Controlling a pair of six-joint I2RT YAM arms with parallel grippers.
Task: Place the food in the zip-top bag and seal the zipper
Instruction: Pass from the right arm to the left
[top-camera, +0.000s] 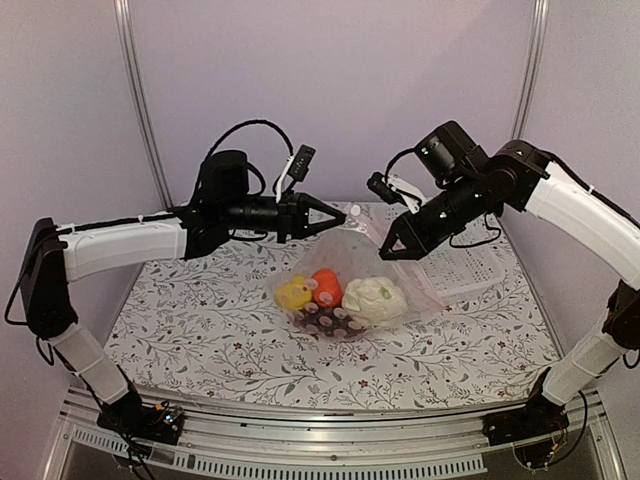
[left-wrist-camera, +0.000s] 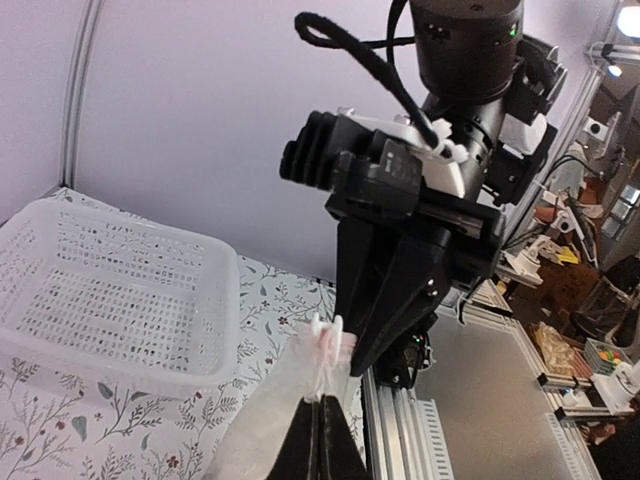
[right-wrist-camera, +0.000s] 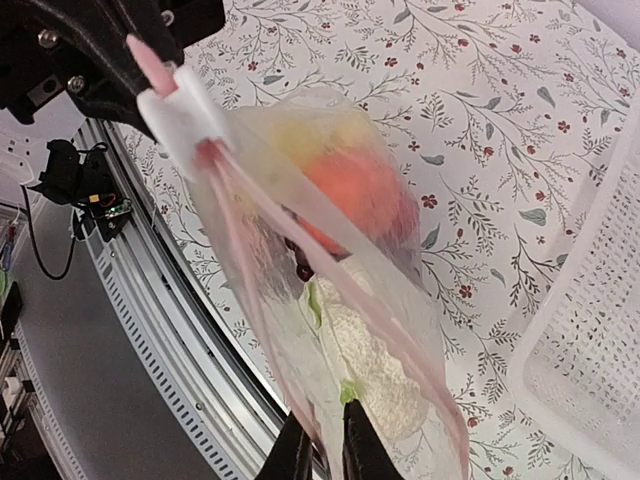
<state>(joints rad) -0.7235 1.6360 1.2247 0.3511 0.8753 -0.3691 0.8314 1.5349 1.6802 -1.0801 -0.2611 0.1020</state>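
The clear zip-top bag (top-camera: 347, 252) hangs stretched between my two grippers, its bottom resting on the table. Inside it lies the food: a yellow piece (top-camera: 293, 292), an orange pumpkin (top-camera: 326, 286), a white cauliflower (top-camera: 376, 299) and dark grapes (top-camera: 330, 322). My left gripper (top-camera: 338, 219) (left-wrist-camera: 320, 405) is shut on the bag's top edge just below the white slider (left-wrist-camera: 331, 340) of the pink zipper (right-wrist-camera: 240, 230). My right gripper (top-camera: 386, 250) (right-wrist-camera: 325, 452) is partway along the mouth edge, its fingers a narrow gap apart with film between them.
A white perforated basket (top-camera: 470, 268) (left-wrist-camera: 110, 290) stands on the flowered tablecloth at the back right, behind the bag. The table's metal front rail (right-wrist-camera: 150, 300) runs well in front of the right gripper.
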